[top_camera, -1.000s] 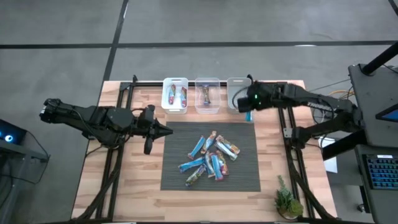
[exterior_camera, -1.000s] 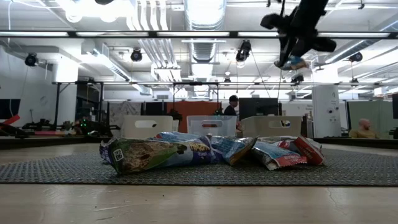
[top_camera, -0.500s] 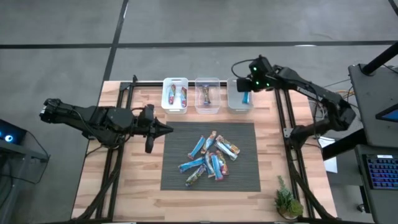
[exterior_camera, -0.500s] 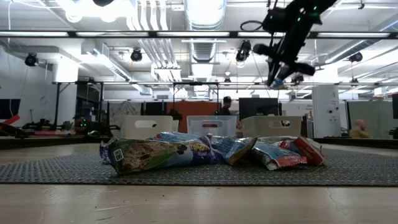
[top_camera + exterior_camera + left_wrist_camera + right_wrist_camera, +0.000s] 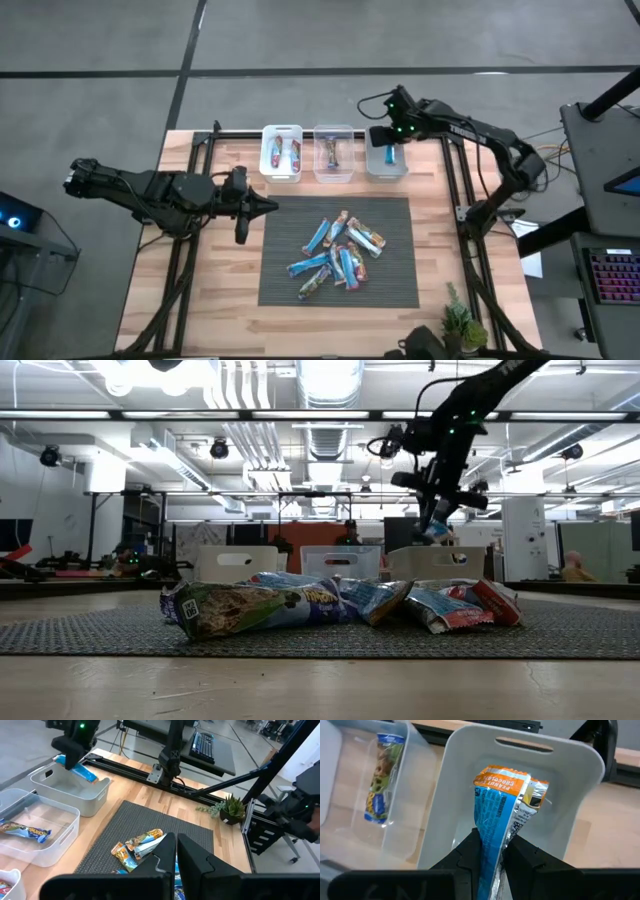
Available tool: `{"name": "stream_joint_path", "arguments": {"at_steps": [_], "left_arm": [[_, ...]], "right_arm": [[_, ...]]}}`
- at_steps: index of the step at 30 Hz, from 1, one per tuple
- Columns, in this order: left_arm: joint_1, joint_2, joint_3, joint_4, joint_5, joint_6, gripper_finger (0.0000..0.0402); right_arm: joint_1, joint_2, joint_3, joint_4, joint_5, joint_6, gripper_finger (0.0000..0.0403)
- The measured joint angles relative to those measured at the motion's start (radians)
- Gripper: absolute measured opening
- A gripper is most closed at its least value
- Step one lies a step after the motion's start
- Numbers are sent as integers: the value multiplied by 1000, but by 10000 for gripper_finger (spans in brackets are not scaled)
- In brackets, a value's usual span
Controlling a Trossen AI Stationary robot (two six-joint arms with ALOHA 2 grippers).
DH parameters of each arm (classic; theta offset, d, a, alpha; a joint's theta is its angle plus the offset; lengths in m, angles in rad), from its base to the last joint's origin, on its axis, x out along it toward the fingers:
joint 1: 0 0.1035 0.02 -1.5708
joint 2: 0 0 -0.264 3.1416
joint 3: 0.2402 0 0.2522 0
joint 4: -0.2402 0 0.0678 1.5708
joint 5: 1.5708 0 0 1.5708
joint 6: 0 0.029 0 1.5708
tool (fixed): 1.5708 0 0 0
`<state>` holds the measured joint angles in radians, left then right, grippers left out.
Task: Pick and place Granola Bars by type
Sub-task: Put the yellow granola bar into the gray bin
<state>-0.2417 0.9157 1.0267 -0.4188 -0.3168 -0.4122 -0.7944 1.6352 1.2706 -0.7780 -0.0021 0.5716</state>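
Left claw [image 5: 268,207] hovers over the table [image 5: 220,300] at the mat's [image 5: 400,295] left edge, fingers pressed together, holding nothing. Left bin [image 5: 281,152] has two bars, middle bin [image 5: 333,153] one. Pile of Granola Bars [image 5: 338,256] sits mid-mat. Right claw [image 5: 388,138] hangs over the right bin [image 5: 386,166], pinching a blue-and-orange bar [image 5: 496,815] by its upper end, bar above the bin's bare floor. Claw fingers hide the bar's top; wrapper print only partly readable.
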Motion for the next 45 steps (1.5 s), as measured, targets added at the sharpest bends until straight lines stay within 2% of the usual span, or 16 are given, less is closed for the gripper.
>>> {"name": "stream_joint_path", "arguments": {"at_steps": [12,28,45], "left_arm": [[0,0,-1,0,-9,-11,0],[0,0,-1,0,-26,-19,0],[0,2,-1,0,-26,-19,0]], "right_arm": [[-5,101,109,-43,-10,-35,63],[-5,93,95,-125,-6,-10,63],[-5,95,95,-129,-6,-3,63]]}}
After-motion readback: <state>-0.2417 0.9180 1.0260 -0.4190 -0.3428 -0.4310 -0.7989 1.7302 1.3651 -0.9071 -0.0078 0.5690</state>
